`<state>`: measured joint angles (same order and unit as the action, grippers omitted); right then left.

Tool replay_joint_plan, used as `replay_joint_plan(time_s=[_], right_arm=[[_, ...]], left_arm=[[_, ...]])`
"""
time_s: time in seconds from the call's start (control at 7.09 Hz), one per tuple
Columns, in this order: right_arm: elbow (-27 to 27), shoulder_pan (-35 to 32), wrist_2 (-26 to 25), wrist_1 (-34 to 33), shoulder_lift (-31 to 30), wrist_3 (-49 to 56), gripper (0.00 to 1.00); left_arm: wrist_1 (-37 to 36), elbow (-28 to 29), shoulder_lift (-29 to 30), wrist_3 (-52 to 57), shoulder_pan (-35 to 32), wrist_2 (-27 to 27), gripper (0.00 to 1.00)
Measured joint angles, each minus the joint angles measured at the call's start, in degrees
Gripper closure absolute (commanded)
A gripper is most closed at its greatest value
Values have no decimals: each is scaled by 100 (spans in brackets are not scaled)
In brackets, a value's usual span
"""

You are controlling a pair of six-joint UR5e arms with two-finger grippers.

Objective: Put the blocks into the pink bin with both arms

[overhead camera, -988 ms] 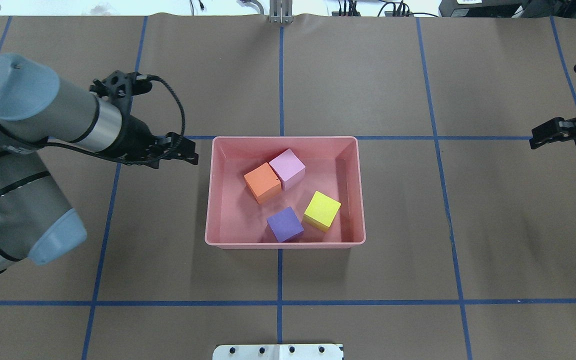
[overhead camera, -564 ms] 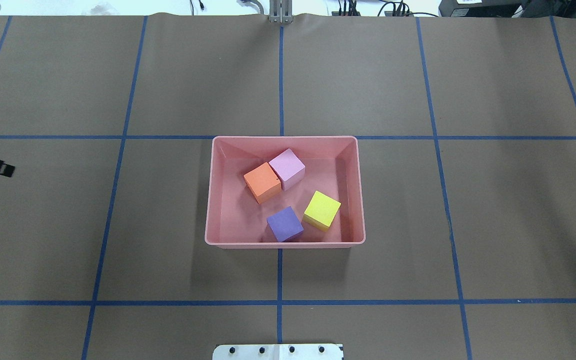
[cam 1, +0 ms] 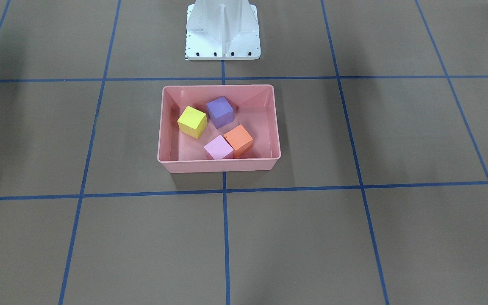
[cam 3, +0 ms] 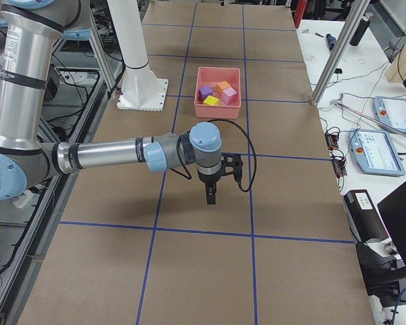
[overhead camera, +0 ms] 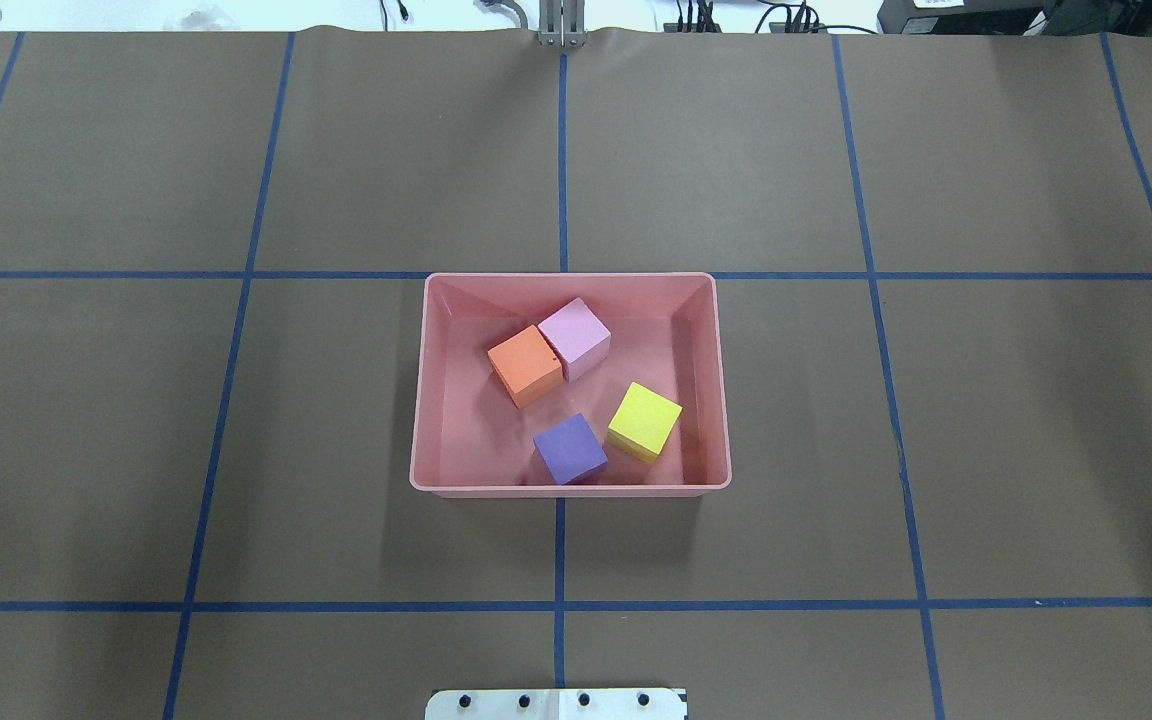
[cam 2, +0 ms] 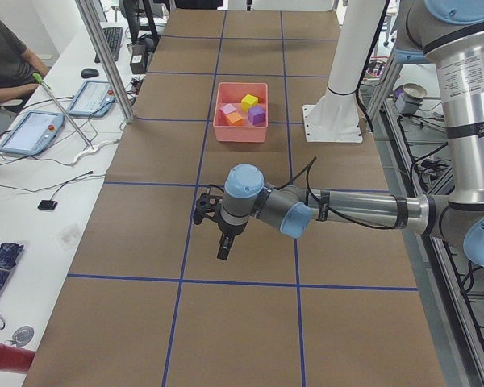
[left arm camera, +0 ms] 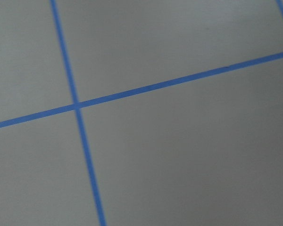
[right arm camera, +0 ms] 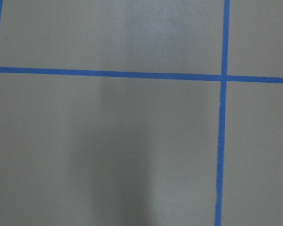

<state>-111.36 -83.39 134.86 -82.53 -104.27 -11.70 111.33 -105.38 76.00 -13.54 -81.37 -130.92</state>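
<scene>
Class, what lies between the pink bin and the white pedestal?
Between bin and pedestal: bare table with crossing blue tape lines, per the front-facing view.

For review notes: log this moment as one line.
in pink bin: orange block, pink block, purple block, yellow block | left tool: clear of bin, empty, open or closed unreadable | right tool: same | task: looks done
</scene>
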Motion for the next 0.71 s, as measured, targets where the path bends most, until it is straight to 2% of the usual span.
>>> replay_joint_plan(time_s=[0.42,0.71], right_arm=[[216,-163,-19,-2,15,310,0],[345,-191,-2,-8,63,390,0]], left_arm=[[-1215,97,527,19,-247,-76,0],[-1563,155,652,552,-402,-406,0]])
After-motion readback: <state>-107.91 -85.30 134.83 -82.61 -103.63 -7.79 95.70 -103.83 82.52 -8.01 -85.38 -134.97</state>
